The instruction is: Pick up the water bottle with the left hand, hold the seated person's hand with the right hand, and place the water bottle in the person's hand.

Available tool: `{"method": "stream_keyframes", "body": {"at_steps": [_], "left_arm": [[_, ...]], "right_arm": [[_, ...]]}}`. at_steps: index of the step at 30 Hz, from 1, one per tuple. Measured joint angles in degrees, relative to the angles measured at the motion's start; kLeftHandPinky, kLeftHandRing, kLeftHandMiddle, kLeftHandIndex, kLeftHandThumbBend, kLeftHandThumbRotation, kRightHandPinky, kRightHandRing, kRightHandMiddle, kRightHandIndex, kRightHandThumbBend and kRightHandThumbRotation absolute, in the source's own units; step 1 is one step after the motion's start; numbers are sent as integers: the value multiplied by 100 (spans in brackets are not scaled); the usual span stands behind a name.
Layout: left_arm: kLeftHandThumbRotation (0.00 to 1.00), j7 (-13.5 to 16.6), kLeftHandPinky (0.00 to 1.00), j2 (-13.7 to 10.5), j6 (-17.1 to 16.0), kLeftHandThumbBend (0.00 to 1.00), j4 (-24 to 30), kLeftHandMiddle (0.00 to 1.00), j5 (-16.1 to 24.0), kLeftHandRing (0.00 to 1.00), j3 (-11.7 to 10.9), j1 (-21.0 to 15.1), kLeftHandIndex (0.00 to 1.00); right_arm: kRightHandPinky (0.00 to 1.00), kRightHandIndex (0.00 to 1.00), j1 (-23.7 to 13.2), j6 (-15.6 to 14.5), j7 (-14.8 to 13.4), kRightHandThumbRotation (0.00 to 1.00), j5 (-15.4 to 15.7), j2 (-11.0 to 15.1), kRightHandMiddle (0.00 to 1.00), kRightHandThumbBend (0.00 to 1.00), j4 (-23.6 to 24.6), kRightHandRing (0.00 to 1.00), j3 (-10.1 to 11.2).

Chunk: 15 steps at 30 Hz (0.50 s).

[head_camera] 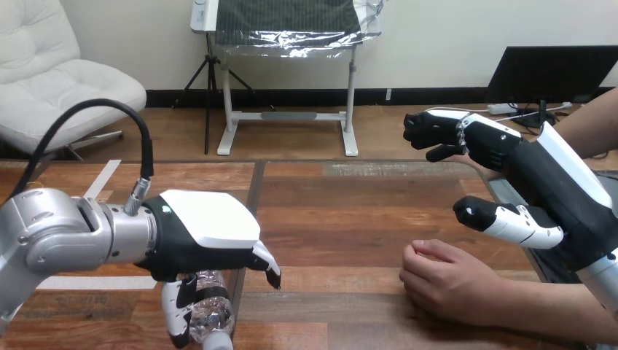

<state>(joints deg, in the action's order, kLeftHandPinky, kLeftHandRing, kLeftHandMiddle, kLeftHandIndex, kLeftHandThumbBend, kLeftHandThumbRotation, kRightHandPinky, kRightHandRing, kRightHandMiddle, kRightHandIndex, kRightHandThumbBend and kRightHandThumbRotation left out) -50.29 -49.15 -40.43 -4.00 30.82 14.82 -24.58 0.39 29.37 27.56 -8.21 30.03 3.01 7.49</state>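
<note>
Down low at left, L hand [208,237] is open over the water bottle [212,312]. R hand [538,173] is loosely spread, raised above the person's hand [444,283], which rests on the counter [342,219].

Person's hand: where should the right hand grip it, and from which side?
Probably across the back of the person's hand, near the wrist, coming down from above: it rests on the table loosely curled, back up, and the open right hand hangs over it.
</note>
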Motion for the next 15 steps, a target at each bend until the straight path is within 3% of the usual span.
{"method": "stream_keyframes", "body": {"at_steps": [15], "left_arm": [[11,-3,80,-19,-38,100,-4,87,-96,85,7,12,84]], "right_arm": [[75,81,-12,-142,1,83,-11,1,80,88,-4,79,1]]}}
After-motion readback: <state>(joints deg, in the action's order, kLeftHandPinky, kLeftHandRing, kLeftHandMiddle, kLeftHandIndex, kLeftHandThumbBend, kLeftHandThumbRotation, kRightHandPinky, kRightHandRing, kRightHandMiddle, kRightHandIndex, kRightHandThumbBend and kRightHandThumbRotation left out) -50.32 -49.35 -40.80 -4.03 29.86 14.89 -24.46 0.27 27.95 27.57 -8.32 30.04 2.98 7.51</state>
